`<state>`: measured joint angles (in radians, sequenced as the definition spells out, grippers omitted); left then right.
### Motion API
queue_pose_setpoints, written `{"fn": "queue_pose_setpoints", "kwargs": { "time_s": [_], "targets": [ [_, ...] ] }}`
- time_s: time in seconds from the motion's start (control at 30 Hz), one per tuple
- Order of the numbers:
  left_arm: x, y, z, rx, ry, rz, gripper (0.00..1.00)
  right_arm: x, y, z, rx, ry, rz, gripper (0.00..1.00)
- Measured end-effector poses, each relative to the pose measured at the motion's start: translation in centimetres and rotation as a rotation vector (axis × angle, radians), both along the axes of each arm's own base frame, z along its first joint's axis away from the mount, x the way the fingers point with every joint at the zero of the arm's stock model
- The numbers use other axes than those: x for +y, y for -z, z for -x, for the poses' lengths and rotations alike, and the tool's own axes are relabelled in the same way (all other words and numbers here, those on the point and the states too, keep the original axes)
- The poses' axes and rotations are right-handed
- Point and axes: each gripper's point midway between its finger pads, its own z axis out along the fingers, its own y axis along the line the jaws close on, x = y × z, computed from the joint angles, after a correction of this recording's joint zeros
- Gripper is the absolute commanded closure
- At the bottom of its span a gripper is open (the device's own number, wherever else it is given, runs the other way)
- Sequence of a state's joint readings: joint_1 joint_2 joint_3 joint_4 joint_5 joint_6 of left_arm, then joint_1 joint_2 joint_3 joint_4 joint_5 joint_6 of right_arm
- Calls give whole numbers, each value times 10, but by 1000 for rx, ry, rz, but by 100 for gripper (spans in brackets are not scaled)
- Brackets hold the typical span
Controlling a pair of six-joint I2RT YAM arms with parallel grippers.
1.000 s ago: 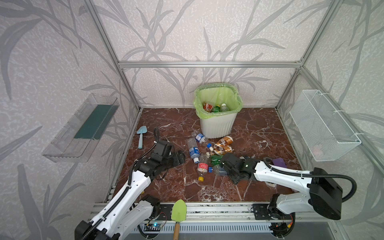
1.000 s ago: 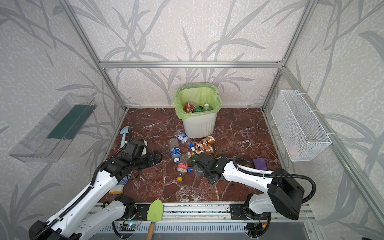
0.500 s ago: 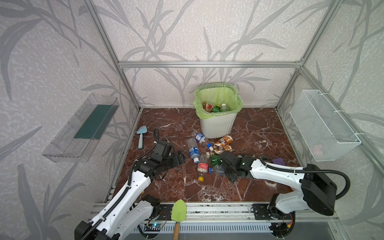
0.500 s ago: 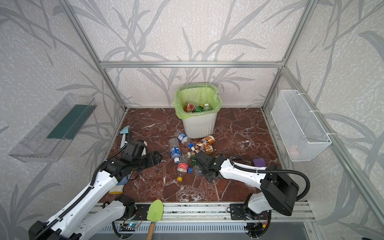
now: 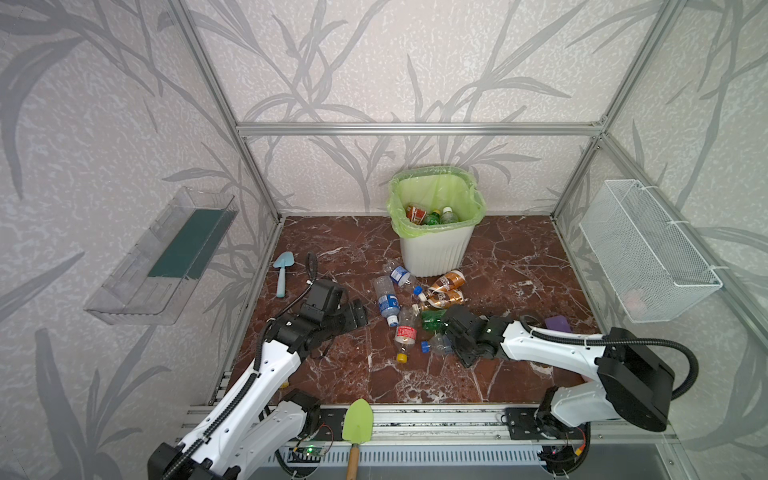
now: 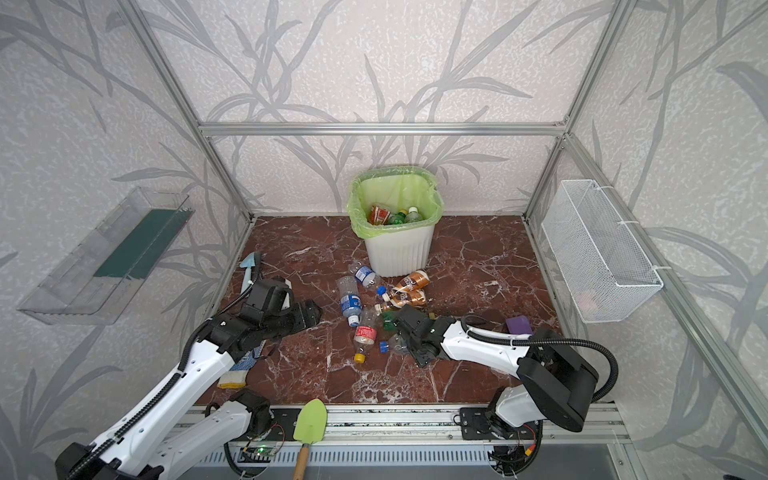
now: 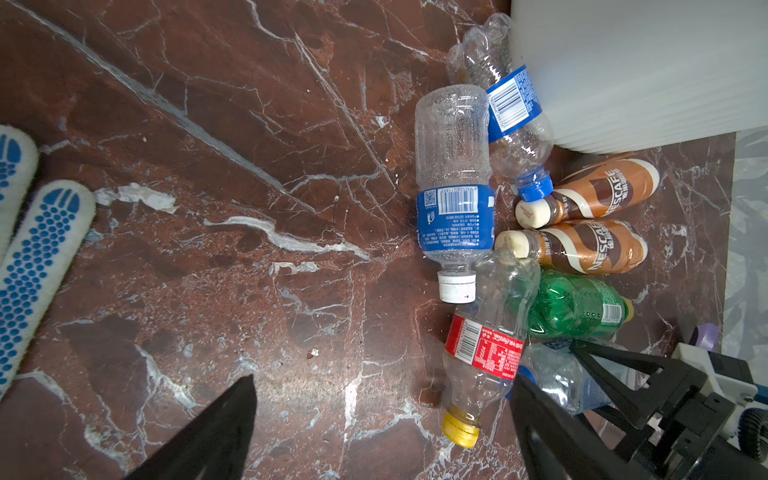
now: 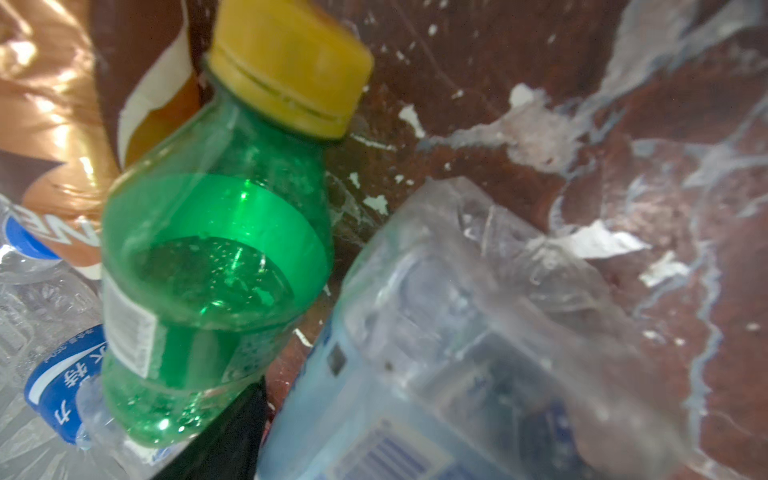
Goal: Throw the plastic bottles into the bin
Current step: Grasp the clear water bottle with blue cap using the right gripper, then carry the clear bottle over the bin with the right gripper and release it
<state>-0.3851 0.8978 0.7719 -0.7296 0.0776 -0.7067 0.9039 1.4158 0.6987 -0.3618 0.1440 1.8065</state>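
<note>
Several plastic bottles lie in a pile on the marble floor before the white bin (image 5: pixel 432 253), which holds a few more (image 5: pixel 432 216). The pile has two blue-labelled clear ones (image 5: pixel 386 297), two brown ones (image 5: pixel 446 282), a green one (image 8: pixel 208 257) and a red-labelled one (image 7: pixel 482 349). My right gripper (image 5: pixel 451 336) lies low with its jaws on either side of a crumpled clear bottle (image 8: pixel 478 332). One finger (image 8: pixel 224 432) shows beside it and the other is hidden. My left gripper (image 7: pixel 382 380) hangs open over bare floor, left of the pile.
A blue toy spade (image 5: pixel 283 270) lies at the far left and a green one (image 5: pixel 356 419) on the front rail. A purple spade (image 5: pixel 557 323) sits by the right arm and a dotted glove (image 7: pixel 37 257) under the left arm. A wire basket (image 5: pixel 644 257) and a clear tray (image 5: pixel 166 253) hang on the side walls.
My right gripper has sunk a little lower into the pile and its jaws have narrowed around the crumpled clear bottle. The left arm has not moved.
</note>
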Motion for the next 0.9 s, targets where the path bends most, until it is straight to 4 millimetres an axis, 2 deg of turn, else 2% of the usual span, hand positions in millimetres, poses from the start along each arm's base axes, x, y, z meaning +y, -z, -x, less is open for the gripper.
{"fn": "queue_pose_setpoints", "kwargs": {
  "time_s": [0.27, 0.6, 0.9],
  "targets": [
    [3, -3, -5, -7, -21, -13, 6, -19, -2, 15, 7, -46, 33, 34],
    [-1, -3, -16, 26, -48, -11, 6, -50, -9, 26, -30, -102, 66, 44],
    [-5, 1, -23, 56, -89, 12, 7, -59, -19, 30, -70, -231, 114, 51]
  ]
}}
